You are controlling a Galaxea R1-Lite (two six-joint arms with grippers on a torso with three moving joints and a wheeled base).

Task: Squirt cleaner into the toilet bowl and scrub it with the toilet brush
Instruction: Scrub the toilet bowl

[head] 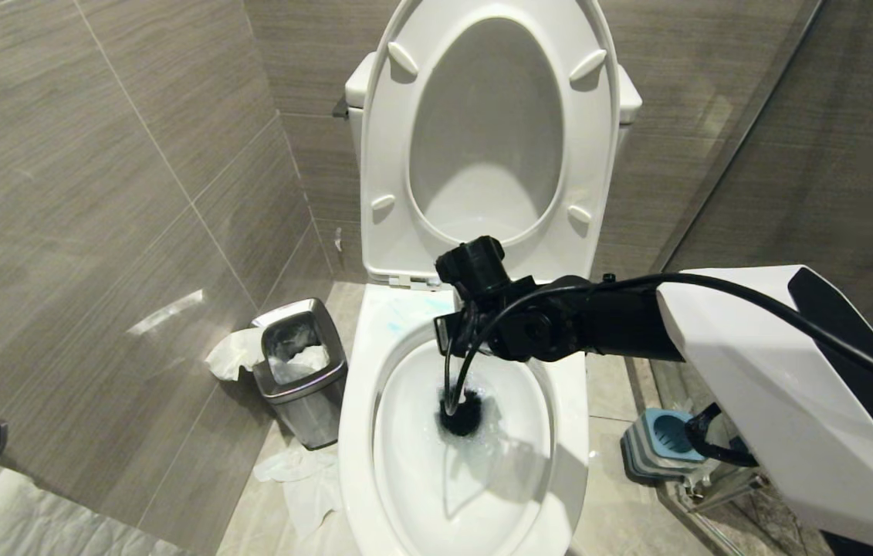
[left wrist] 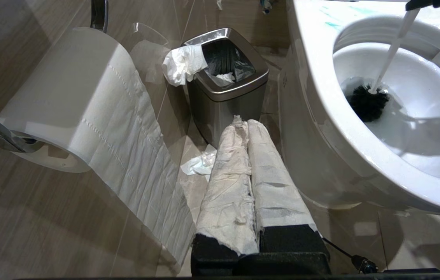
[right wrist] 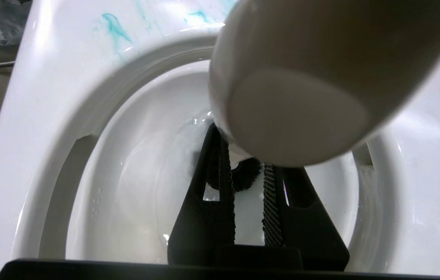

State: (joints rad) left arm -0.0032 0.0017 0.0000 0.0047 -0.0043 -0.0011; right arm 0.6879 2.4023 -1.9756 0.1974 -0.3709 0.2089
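Note:
The white toilet bowl [head: 351, 401] stands open, seat and lid raised. My right gripper [head: 453, 333] hangs over the bowl's back rim, shut on the toilet brush's white handle [left wrist: 393, 50]. The black bristle head [head: 461, 417] sits low in the bowl, at the water. In the right wrist view the handle's rounded end [right wrist: 301, 109] looms over the right gripper [right wrist: 243, 155], with the bristles [right wrist: 247, 175] beyond. Pale blue cleaner [right wrist: 114, 31] smears the bowl's rim [right wrist: 48, 97]. My left gripper [left wrist: 245, 124], its fingers wrapped in white paper, is shut and empty, held up to the left of the bowl [left wrist: 313, 77].
A steel bin [head: 301, 371] with tissue hanging out stands left of the toilet, and crumpled tissue [head: 305, 479] lies on the floor. The blue-and-grey brush holder [head: 664, 440] stands on the right. A toilet paper roll [left wrist: 76, 97] hangs on the left wall.

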